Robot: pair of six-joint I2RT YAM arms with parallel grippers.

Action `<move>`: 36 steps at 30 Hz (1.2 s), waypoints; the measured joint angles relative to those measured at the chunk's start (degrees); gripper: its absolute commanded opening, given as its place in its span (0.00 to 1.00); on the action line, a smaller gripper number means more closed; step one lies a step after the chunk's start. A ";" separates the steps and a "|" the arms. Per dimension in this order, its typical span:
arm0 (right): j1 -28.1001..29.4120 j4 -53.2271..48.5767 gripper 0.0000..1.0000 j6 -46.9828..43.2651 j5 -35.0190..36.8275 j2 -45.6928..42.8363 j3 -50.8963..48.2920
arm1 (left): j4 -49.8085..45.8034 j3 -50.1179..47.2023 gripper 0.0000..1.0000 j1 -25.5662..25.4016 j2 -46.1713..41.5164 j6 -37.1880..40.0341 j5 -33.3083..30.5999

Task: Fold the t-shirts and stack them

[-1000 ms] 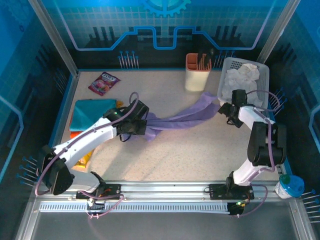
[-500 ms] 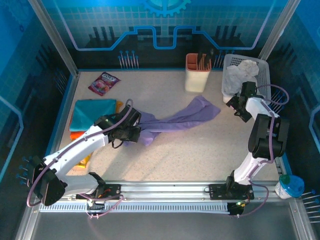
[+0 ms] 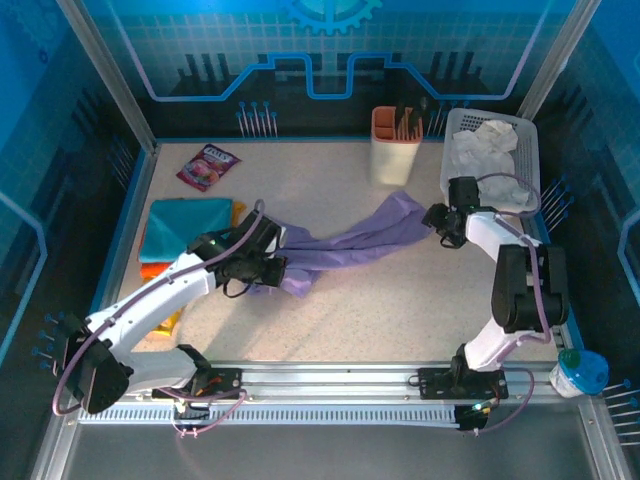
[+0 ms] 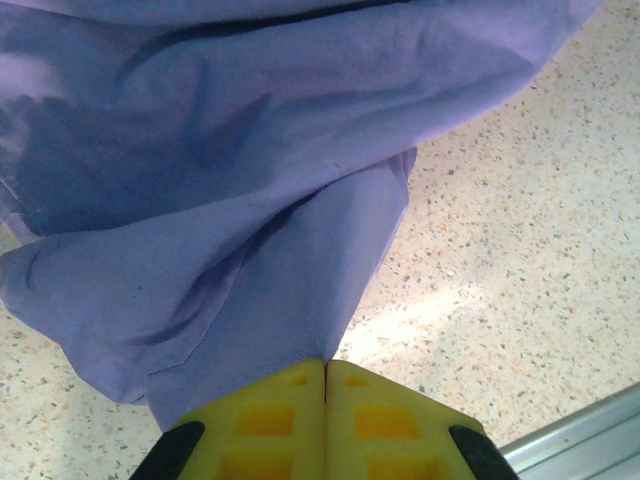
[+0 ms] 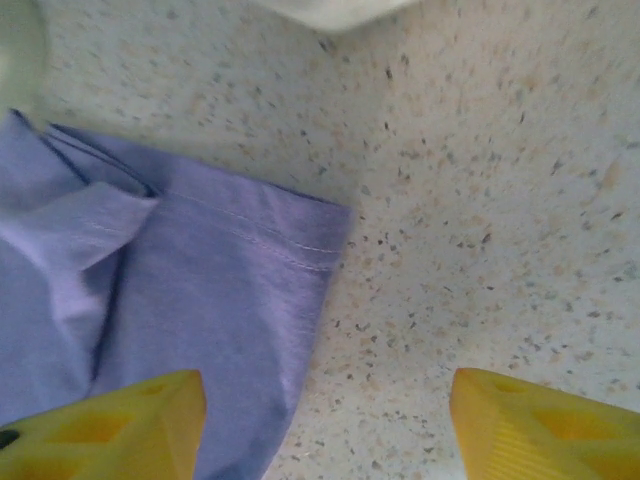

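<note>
A lavender t-shirt (image 3: pixel 350 240) lies stretched in a long strip across the middle of the table. My left gripper (image 3: pixel 272 266) holds its left end, and in the left wrist view the yellow fingers (image 4: pixel 326 366) are shut on a fold of the lavender cloth (image 4: pixel 230 190). My right gripper (image 3: pixel 438 222) hovers at the shirt's right end with its jaws open. In the right wrist view its fingers (image 5: pixel 325 420) straddle the hemmed corner (image 5: pixel 230 270) with nothing gripped. A folded teal t-shirt (image 3: pixel 185 225) lies at the left, with an orange one (image 3: pixel 150 270) showing under it.
A white basket (image 3: pixel 533 160) holding crumpled white cloth stands at the back right, just behind my right gripper. A cream and orange utensil holder (image 3: pixel 394 148) stands beside it. A pink snack packet (image 3: pixel 207 166) lies at the back left. A blue-lidded tub (image 3: pixel 580 375) sits off the table's right front.
My right gripper has swung from the basket's edge back left to the shirt's right end, its jaws narrowing somewhat. The left gripper has stayed shut and has drawn the shirt's left end slightly nearer.
</note>
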 measured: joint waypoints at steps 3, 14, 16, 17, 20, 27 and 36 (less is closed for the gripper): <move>0.79 0.00 0.53 0.07 0.00 3.98 0.98 | 0.13 -0.42 0.00 0.22 -1.42 -0.02 0.81; 2.29 0.66 0.00 -0.26 -1.01 6.36 3.78 | 0.37 -0.39 0.00 3.08 -5.01 -0.04 4.00; 2.29 0.22 0.00 -0.55 -1.29 2.93 2.80 | 0.24 -0.31 0.00 3.96 -5.75 -0.04 4.55; 2.29 -0.22 0.00 -0.83 -1.31 0.48 2.32 | 0.02 -0.11 0.00 4.52 -6.19 -0.02 4.83; 2.32 -1.60 0.00 -1.92 -1.29 -7.82 1.09 | -0.74 0.70 0.00 6.40 -7.56 0.00 5.27; 1.05 -9.31 0.00 -3.26 -1.68 -24.65 -2.69 | -3.58 2.60 0.00 10.58 -9.55 0.20 5.46; -4.90 -17.42 0.04 -6.73 -4.39 -31.63 -7.28 | -7.87 4.90 0.00 13.57 -14.08 -0.52 11.82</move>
